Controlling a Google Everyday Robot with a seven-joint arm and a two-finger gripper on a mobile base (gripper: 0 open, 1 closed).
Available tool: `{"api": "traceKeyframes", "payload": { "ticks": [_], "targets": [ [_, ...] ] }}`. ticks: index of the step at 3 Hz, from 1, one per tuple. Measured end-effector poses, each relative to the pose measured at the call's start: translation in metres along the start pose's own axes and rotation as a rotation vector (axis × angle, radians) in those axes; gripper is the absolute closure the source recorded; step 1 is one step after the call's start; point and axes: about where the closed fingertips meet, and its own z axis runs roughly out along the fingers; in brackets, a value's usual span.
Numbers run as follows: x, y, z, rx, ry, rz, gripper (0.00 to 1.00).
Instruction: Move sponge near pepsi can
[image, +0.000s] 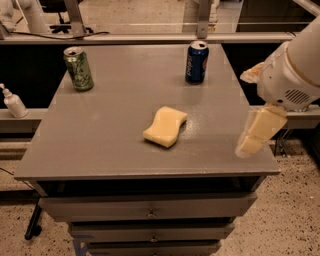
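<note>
The pale yellow sponge (165, 126) lies flat near the middle of the grey table (100, 145), a little towards the front. The dark blue pepsi can (197, 62) stands upright at the back right of the table, well behind the sponge. My gripper (248, 145) hangs over the table's front right corner, to the right of the sponge and apart from it. It holds nothing that I can see. The white arm housing (292, 75) sits above it at the right edge of the view.
A green patterned can (78, 69) stands at the table's back left. A white pump bottle (13, 102) sits on a lower ledge to the left. Drawers (150, 212) are under the tabletop. A rail (150, 37) runs behind the table.
</note>
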Motion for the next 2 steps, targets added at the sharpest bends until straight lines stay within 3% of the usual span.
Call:
{"api": "traceKeyframes", "payload": {
  "ticks": [2],
  "targets": [
    [-0.051,-0.014,0.067,-0.025,-0.122,0.037,0.0]
  ]
}}
